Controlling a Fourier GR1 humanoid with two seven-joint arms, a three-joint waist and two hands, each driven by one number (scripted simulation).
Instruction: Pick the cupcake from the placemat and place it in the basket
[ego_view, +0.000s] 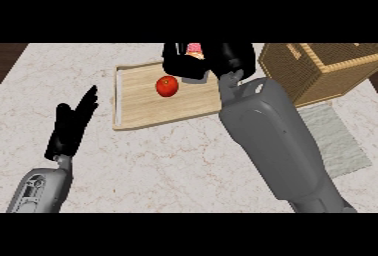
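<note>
Pale marble counter spans the head view, with a dark strip along its far left edge. A light wooden tray with a raised rim lies on the counter at the far centre. A red apple sits on the tray surface, towards its far side, left of centre.

The right hand is at the far edge of the tray, its black fingers curled around the cupcake. Only a small part of the cupcake is visible between the fingers: pink topping with a trace of orange below it. The hand hides the remainder. Whether the cupcake rests on a surface or is lifted cannot be determined. The right forearm runs from the near right edge diagonally to the hand, covering the right end of the tray.

The wicker basket stands at the far right, just beside the right hand. A grey placemat lies on the counter near the basket, partly hidden by the forearm.

The left hand shows at the left, released, fingers straight and pointing far, resting over the counter well apart from the tray contents.
</note>
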